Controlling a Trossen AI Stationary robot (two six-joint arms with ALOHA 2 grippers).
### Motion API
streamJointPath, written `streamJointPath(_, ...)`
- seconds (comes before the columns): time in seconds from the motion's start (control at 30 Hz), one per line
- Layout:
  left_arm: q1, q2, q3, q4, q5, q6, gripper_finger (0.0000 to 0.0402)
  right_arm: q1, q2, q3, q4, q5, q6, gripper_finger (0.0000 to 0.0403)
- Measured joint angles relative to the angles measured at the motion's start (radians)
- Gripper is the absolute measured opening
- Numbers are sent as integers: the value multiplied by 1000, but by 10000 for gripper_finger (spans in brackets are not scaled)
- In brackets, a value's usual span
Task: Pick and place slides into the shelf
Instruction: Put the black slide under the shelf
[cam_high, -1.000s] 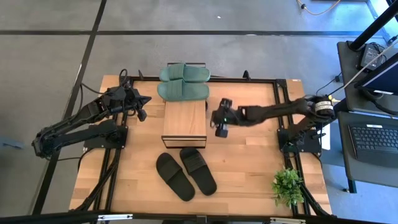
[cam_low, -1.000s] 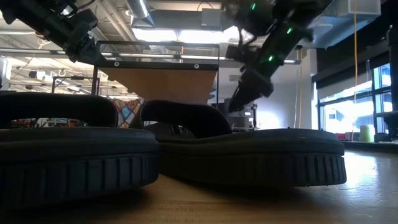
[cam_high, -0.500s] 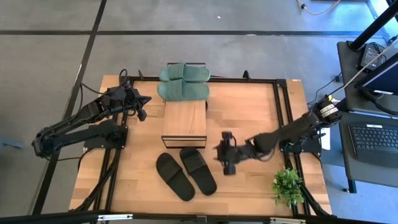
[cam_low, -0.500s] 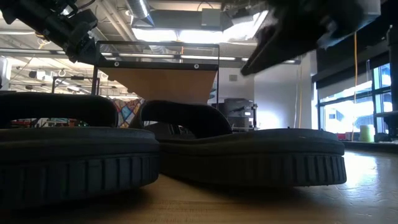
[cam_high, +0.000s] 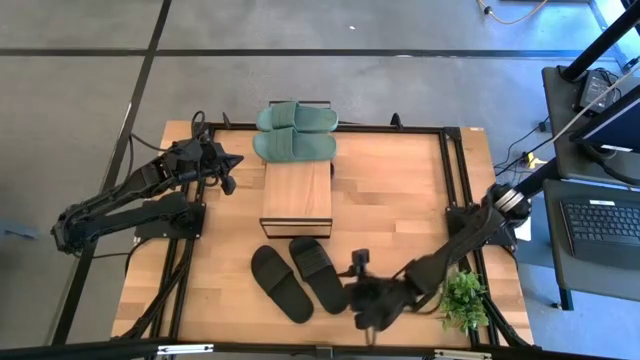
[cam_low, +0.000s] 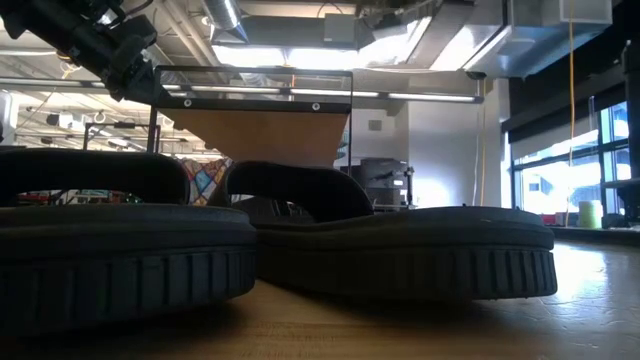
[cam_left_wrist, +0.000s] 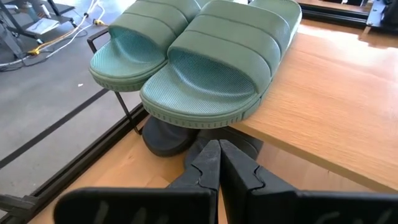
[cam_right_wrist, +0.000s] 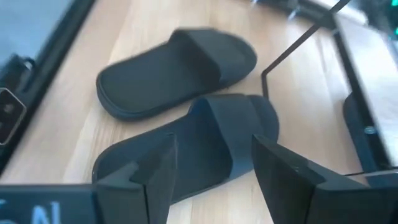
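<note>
Two black slides (cam_high: 300, 278) lie side by side, soles down, on the table near its front edge; the right wrist view shows them (cam_right_wrist: 199, 140) just ahead of my open right gripper (cam_right_wrist: 211, 180), which hovers to their right (cam_high: 355, 292) with nothing between its fingers. Two green slides (cam_high: 295, 133) rest on the far end of the shelf's wooden top (cam_high: 297, 195). Under that top, dark slides (cam_left_wrist: 168, 134) show partly. My left gripper (cam_left_wrist: 217, 168) (cam_high: 225, 165) is shut and empty, waiting left of the shelf.
A small green plant (cam_high: 462, 298) stands at the near right corner, close behind my right arm. Black frame rails (cam_high: 450, 170) run along the table's sides. Bare wood lies right of the shelf and left of the black slides.
My right gripper has swung from beside the shelf's right side toward the table's near edge and turned to face the two black slides. It has passed out of the low view. Its fingers have stayed open. The slides have not moved.
</note>
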Motion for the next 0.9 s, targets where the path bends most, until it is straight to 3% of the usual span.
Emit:
streamJointPath(0.37,0,0,0,-4,0,-8,0,56,361,480,-301,-35,46,204)
streamJointPath(0.53,0,0,0,-5,0,-10,0,74,502,659,-510,-45,151,204)
streamJointPath(0.73,0,0,0,-5,0,-11,0,80,629,749,-671,-94,172,204)
streamJointPath(0.9,0,0,0,-7,0,-15,0,81,659,747,-715,-100,178,204)
